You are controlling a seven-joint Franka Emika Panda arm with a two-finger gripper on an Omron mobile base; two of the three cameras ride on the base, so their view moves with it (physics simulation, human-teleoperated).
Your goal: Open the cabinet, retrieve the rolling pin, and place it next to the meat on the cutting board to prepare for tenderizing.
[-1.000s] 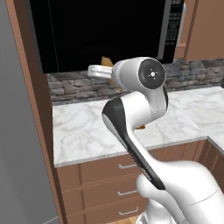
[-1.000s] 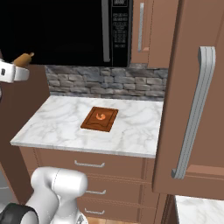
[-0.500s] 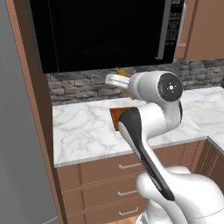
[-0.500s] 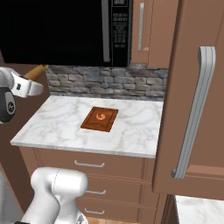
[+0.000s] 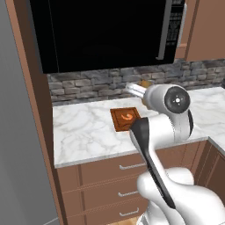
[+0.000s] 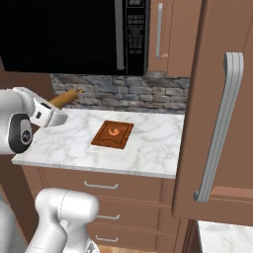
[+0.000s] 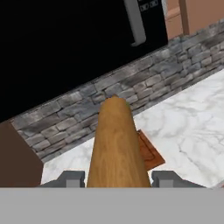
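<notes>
Rolling pin [image 7: 116, 144] sits clamped between the gripper [image 7: 118, 178] fingers at the hand view's bottom centre, above the counter [image 6: 69, 143]. Cabinet [image 6: 217, 108] door hangs open, right. Placing beside the meat [image 6: 114, 131] on the cutting board [image 6: 112, 135] remains.

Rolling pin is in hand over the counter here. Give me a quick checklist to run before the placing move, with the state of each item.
1. Rolling pin sits between the gripper fingers: ok.
2. Cutting board lies flat on the counter: ok.
3. Meat is on the board: ok.
4. Free board surface beside the meat large enough for the pin: cannot tell.
5. Open cabinet door stands away from the board: ok.
6. Pin already over the board: not ok, it is off to one side.
</notes>
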